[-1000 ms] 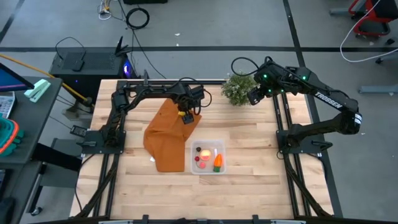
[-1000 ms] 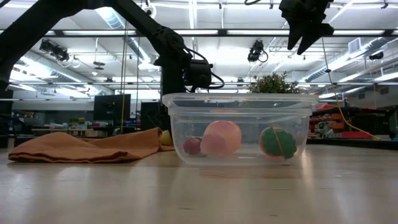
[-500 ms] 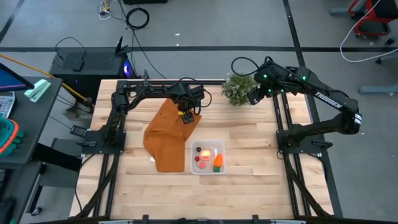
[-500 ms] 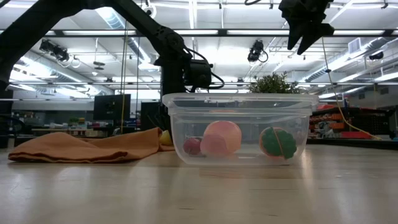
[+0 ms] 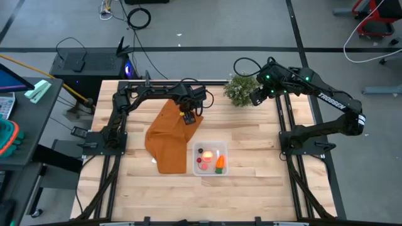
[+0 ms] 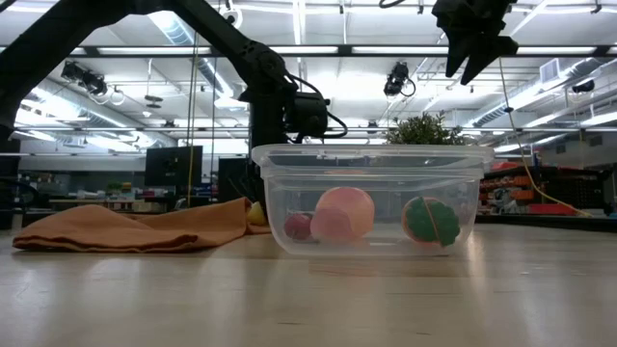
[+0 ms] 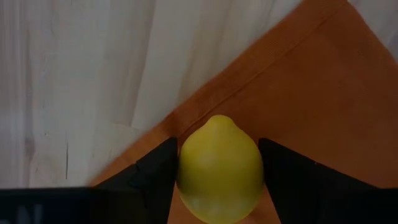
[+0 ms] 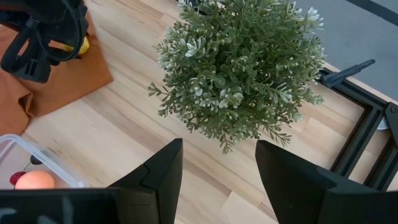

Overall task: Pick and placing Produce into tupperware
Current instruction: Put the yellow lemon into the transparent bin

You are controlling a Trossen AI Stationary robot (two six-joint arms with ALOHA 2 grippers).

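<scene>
High view: the left claw is down over the orange cloth; the tupperware lies on the table nearby, holding round fruit and carrot. The right claw hangs beside the potted plant.

Low view: the right claw is raised above the tupperware.

Left wrist view: the lemon sits between the fingers, both touching its sides; a firm grip cannot be confirmed.

Right wrist view: fingers parted, empty, above the potted plant.
</scene>
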